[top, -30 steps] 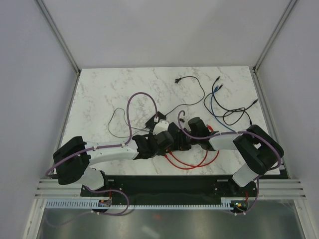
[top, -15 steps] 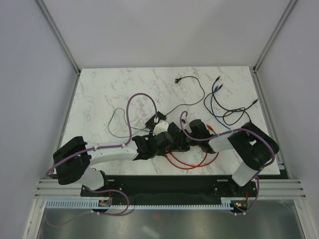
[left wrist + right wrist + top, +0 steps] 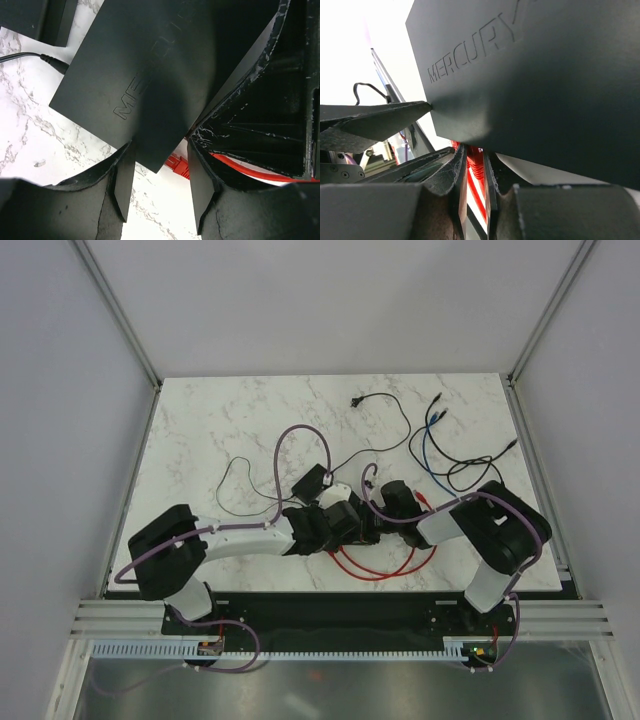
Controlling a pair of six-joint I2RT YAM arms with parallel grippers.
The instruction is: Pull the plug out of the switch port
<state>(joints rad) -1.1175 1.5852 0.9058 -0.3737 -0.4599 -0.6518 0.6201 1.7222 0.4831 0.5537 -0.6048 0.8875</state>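
You're at the grip stage, with the pull itself not yet made. The switch (image 3: pixel 150 75) sits close to the near edge of the table (image 3: pixel 220 430), about midway along it and mostly hidden under both wrists in the top view. The smaller black box (image 3: pixel 311 482) lies just beyond it. Your left gripper (image 3: pixel 160 147) straddles one end of the switch, its jaws part open around the corner and not yet bracing the box. The red plug (image 3: pixel 178 166) shows just under that end. Your right gripper (image 3: pixel 473 152) has its jaws drawn narrow around the plug, with both pads against it as far as the wrist view shows. The red cable (image 3: pixel 385 568) loops away from there toward the near edge. You can't see the latch tab, so you can't tell if it's pressed. Your next move, as I judge it, is a straight pull along the port's axis, away from the switch, once your left holds firm. Pull off-axis and the box will likely twist or drag
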